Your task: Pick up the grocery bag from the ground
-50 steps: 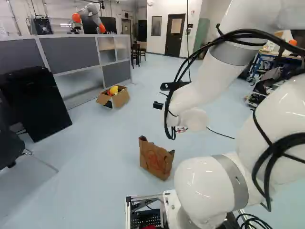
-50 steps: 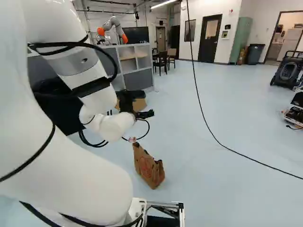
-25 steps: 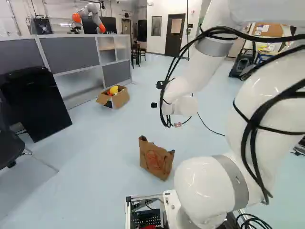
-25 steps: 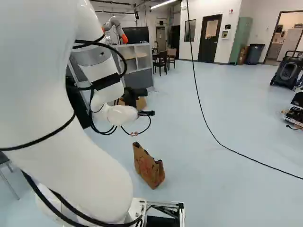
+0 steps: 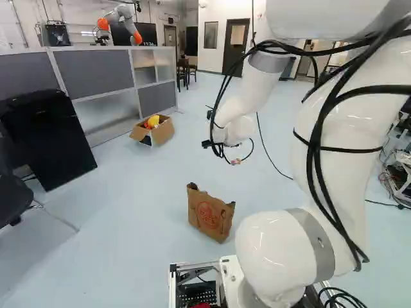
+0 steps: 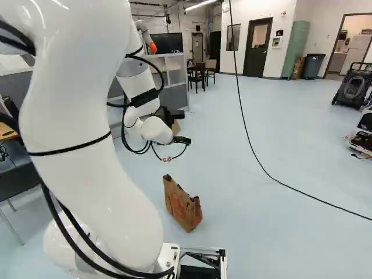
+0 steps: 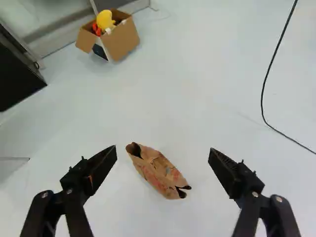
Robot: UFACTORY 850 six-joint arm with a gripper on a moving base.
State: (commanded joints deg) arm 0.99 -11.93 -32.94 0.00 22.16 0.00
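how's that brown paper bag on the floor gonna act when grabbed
The bag looks like creased paper, so it will probably crumple where squeezed. Standing tall and narrow on the floor, it might tip if nudged.

Lit brightly from overhead, with a glowing ceiling tube (image 6: 200, 5) high in the right base view. Glinting in small white spots off the arm (image 5: 276, 250). Softly shaded on the floor (image 5: 83, 263) near the chair (image 5: 11, 196). Washed almost white across the floor in the wrist view.
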